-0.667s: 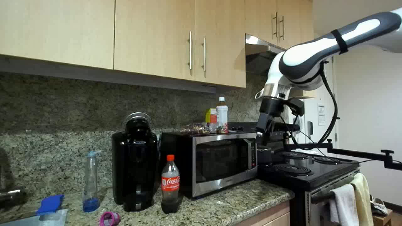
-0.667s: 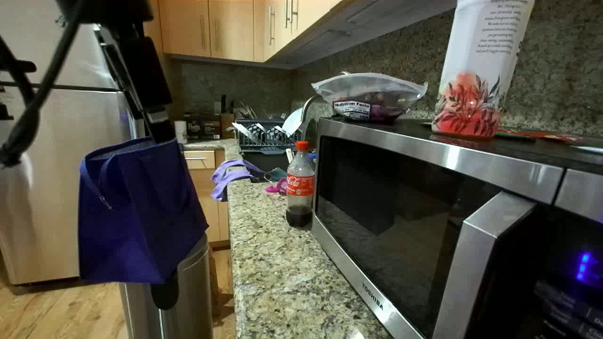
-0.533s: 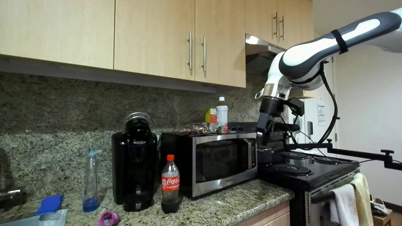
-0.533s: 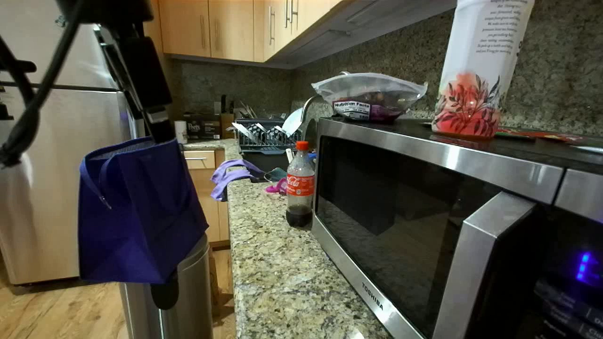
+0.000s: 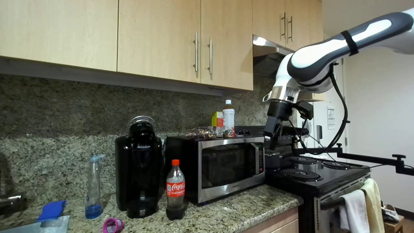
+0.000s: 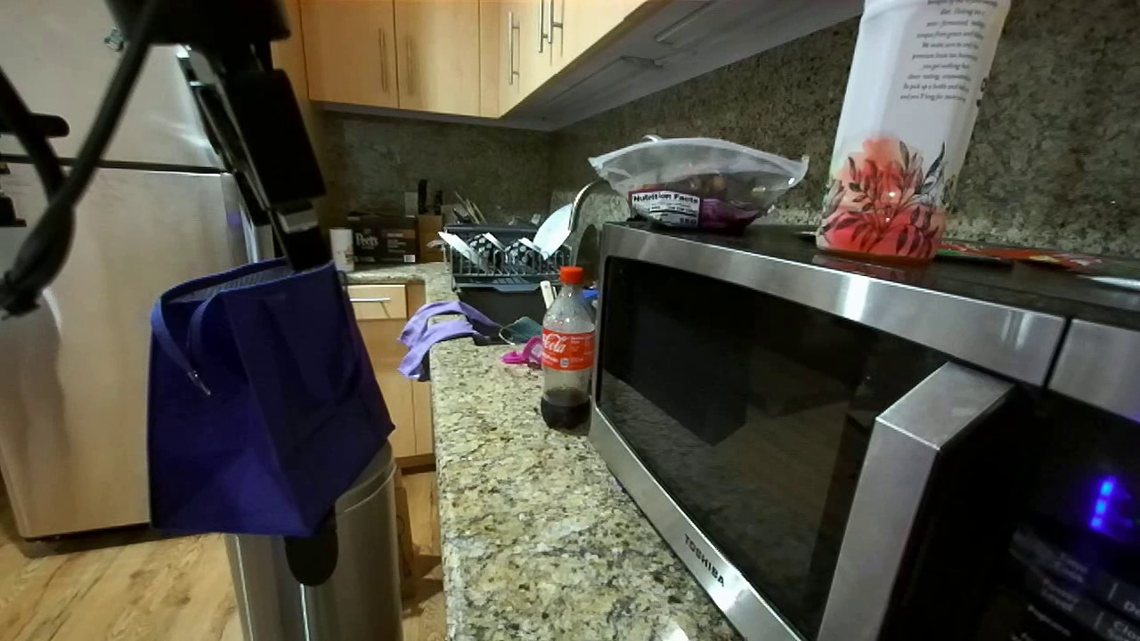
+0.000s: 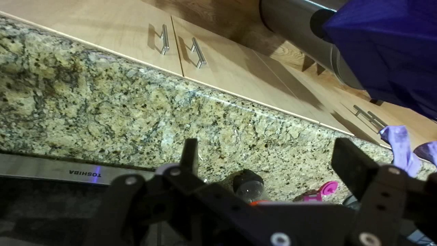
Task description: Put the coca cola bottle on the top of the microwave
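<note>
The coca cola bottle [image 5: 175,191] stands upright on the granite counter beside the microwave [image 5: 231,165], with a red cap, red label and dark cola in its lower part. It also shows upright in an exterior view [image 6: 568,347]. In the wrist view the bottle [image 7: 251,189] is partly hidden by the gripper's body. The microwave door is closed; its lower edge with the brand name shows in the wrist view [image 7: 75,172]. My gripper [image 7: 265,147] is open and empty, its fingers wide apart. In an exterior view the gripper [image 5: 271,147] appears just right of the microwave, apart from the bottle.
A white tea bottle [image 5: 229,123] and a plastic bag of food [image 6: 704,182] sit on the microwave. A black coffee maker [image 5: 140,171], a clear bluish bottle [image 5: 93,191] and a pink cup [image 5: 112,225] stand near the bottle. A blue bag [image 6: 263,409] is on a trash can. Cabinets [image 5: 161,38] hang above.
</note>
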### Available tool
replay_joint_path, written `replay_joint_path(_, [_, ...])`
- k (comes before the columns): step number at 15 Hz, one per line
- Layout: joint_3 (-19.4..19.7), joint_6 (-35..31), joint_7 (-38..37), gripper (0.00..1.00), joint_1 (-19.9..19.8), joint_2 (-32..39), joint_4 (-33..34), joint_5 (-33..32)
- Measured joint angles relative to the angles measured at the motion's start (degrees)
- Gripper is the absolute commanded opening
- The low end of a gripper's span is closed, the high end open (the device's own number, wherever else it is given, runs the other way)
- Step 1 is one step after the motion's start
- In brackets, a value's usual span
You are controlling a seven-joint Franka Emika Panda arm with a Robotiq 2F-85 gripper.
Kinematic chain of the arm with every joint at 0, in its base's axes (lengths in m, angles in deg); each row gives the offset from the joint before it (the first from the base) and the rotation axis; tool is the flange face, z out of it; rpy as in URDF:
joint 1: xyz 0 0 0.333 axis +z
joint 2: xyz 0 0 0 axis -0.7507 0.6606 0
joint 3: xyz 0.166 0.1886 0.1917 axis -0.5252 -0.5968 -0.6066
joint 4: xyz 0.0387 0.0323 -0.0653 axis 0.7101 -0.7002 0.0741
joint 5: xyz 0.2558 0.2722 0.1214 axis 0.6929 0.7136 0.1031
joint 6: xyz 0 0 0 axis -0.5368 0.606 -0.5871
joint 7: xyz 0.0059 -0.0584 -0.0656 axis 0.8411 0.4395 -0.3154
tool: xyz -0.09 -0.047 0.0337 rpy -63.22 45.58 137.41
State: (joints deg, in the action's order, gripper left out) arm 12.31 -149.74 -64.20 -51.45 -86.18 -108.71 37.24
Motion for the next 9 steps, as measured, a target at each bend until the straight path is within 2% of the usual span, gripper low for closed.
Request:
replay_joint_path(4, [-0.3, -0.3, 0.0, 1.00, -0.5, 0.4, 1.9, 0.0])
replay_joint_path(9, [-1.4, -2.6, -0.2, 1.00, -0.9, 3.5, 10.1, -1.1])
